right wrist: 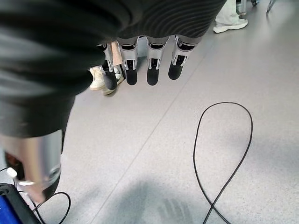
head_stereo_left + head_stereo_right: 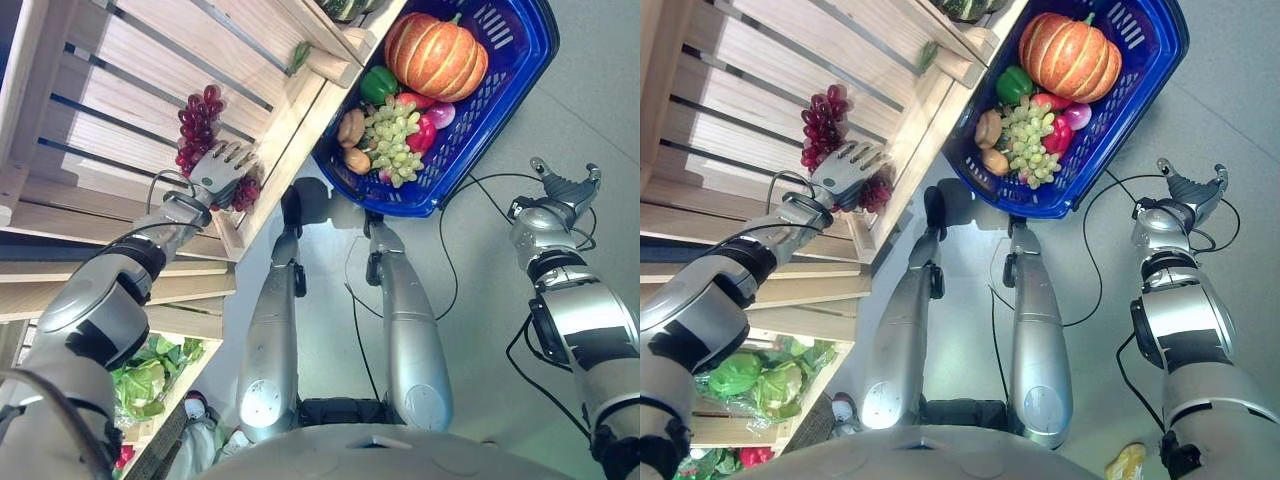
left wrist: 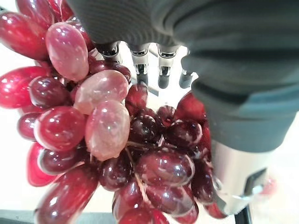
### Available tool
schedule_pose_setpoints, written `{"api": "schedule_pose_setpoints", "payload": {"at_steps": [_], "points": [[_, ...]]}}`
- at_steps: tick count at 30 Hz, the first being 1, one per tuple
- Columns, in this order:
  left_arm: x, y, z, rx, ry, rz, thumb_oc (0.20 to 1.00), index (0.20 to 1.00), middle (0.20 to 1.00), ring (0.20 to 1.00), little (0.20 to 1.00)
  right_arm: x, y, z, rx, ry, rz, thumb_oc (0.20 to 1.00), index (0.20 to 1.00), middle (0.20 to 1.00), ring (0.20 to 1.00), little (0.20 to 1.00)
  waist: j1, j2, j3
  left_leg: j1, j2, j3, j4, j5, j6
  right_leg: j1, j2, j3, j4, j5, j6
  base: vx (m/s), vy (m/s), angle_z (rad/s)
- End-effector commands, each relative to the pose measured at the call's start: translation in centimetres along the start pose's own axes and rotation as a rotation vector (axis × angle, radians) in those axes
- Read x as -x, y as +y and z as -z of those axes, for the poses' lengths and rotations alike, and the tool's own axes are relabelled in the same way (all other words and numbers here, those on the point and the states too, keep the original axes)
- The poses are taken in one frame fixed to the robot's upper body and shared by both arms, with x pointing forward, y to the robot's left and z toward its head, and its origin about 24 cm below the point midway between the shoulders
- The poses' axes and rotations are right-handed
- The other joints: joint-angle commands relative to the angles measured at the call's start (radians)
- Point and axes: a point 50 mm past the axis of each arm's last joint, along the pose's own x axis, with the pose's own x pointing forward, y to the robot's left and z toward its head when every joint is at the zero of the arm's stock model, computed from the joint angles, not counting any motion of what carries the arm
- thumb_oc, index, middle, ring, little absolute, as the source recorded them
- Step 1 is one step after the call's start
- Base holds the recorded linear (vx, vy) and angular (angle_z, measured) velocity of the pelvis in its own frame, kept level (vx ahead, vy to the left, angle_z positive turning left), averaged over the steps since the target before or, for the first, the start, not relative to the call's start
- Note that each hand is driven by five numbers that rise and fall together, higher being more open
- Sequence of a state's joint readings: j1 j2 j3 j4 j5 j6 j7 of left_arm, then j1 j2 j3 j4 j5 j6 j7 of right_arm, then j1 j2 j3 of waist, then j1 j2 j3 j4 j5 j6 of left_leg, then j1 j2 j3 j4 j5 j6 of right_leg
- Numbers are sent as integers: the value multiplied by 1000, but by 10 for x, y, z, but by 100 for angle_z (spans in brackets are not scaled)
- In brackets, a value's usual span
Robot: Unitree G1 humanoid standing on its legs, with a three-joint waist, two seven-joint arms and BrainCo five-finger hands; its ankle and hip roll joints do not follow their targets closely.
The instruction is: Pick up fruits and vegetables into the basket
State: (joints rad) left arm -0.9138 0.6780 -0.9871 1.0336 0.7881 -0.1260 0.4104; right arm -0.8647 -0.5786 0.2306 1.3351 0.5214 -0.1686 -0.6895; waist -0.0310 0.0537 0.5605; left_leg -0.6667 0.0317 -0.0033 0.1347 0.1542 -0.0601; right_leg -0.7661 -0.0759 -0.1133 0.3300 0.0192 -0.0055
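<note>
- Left hand (image 2: 222, 168) reaches onto the slatted wooden shelf (image 2: 120, 80), palm laid over a bunch of red grapes (image 2: 198, 125).
- Left wrist view: the red grapes sit right against the palm, bulging out past both sides of it. The fingers (image 3: 140, 65) extend beyond the fruit, fairly straight, and the thumb lies alongside the bunch (I cannot tell from this whether the grip has actually closed on it).
- Head views: part of the bunch lies above the fingers on the slats, and part shows beside the hand near the shelf's edge board.
- Blue basket (image 2: 520, 50) sits on the grey floor (image 2: 480, 330), just beside the shelf's corner.
- Basket contents: an orange pumpkin (image 2: 437, 55) at the far end, a green pepper (image 2: 377, 84) next to it, a bunch of green grapes (image 2: 395, 138) in the middle, brownish round pieces (image 2: 351, 128) to their left, and red and pink items partly hidden on their right.
- Right hand (image 2: 566, 186) hangs over the bare floor, well apart from the basket, with its fingers (image 1: 153, 65) straight and holding nothing.
- Lower shelf level, near the bottom left corner of the head views: leafy green cabbages (image 2: 760, 380).
- Right wrist view: a person's shoes (image 1: 105, 79) stand on the floor beyond the fingers.
</note>
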Motion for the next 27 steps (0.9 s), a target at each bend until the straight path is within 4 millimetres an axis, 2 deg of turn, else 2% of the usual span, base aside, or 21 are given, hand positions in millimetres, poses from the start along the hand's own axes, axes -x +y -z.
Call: {"api": "schedule_pose_setpoints", "payload": {"at_steps": [1, 12, 13, 14, 27], "points": [[14, -23, 22, -42, 124, 164, 1000, 1000, 1000, 1000, 1000, -12, -28, 12, 46, 12, 86, 1000, 1000, 1000, 1000, 1000, 0, 9, -40, -16, -41, 30, 76, -105, 5, 53, 18, -13, -65, 28, 100, 0, 0, 0], [13, -32, 25, -101, 158, 467, 1000, 1000, 1000, 1000, 1000, -12, -23, 5, 52, 5, 73, 1000, 1000, 1000, 1000, 1000, -16, -4, -40, -33, -42, 32, 93, -117, 6, 36, 21, -5, -60, 32, 104, 0, 0, 0], [13, -33, 25, -102, 158, 478, 796, 796, 796, 796, 796, -12, -23, 4, 52, 4, 72, 1000, 1000, 1000, 1000, 1000, -16, -4, -40, -34, -42, 32, 94, -118, 5, 36, 20, -5, -60, 31, 104, 0, 0, 0], [14, -34, 25, -100, 160, 503, 200, 200, 200, 200, 200, -11, -21, 3, 52, 0, 72, 1000, 1000, 1000, 1000, 1000, -16, -4, -40, -34, -42, 31, 96, -119, 5, 36, 20, -4, -59, 31, 104, 0, 0, 0], [15, -35, 27, -74, 177, 583, 200, 200, 200, 200, 200, -10, -19, 2, 44, 3, 75, 1000, 1000, 1000, 1000, 1000, -15, -6, -40, -38, -46, 27, 106, -122, 5, 36, 18, -7, -55, 29, 103, 1, -2, 0]]}}
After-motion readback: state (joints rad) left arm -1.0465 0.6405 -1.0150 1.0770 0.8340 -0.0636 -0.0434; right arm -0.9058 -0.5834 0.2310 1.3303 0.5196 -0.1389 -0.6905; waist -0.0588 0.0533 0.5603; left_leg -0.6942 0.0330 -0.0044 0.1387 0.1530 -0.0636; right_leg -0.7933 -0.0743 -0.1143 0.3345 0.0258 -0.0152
